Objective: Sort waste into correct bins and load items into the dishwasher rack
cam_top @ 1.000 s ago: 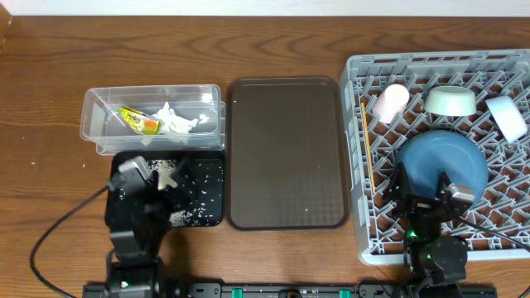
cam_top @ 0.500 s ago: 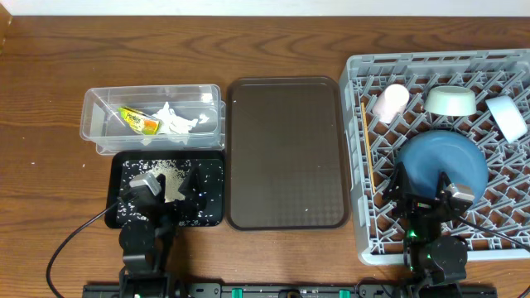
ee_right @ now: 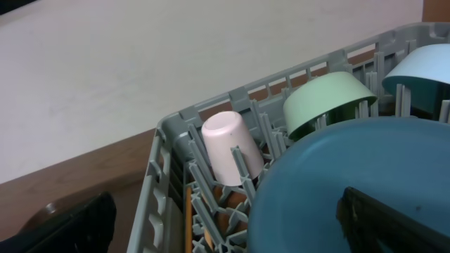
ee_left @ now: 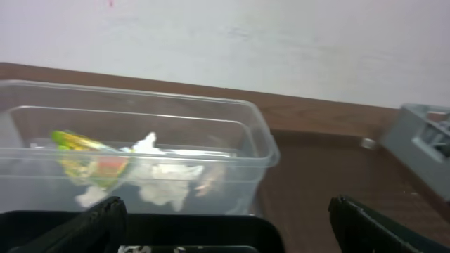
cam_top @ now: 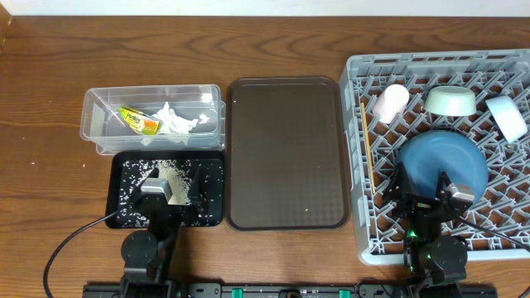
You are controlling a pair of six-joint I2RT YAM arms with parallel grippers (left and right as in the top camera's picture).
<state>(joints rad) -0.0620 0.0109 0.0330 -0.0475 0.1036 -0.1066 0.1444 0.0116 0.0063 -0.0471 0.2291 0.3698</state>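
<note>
The clear tub [cam_top: 95,116] holds the yellow-green wrapper [cam_top: 138,122] and the white tissue [cam_top: 178,120]. Rice grains [cam_top: 170,170] lie in the black tray [cam_top: 214,211]. My left gripper [cam_top: 174,186] is open and empty, low over the black tray; its wrist view shows the tub [ee_left: 232,140] ahead. The grey rack [cam_top: 356,165] holds the blue plate [cam_top: 443,161], green bowl [cam_top: 451,101], light blue bowl [cam_top: 507,116], pink cup [cam_top: 391,101] and chopsticks [cam_top: 367,145]. My right gripper [cam_top: 422,186] is open and empty over the plate's near edge [ee_right: 337,183].
The large dark brown serving tray [cam_top: 286,153] lies between the bins and the rack, with a few stray specks on it. The left arm's cable [cam_top: 66,244] runs over the table at the front left. A wall stands behind the table.
My left gripper has pulled back toward the table's front edge and slid right over the black tray, uncovering the rice. The right arm has not moved.
</note>
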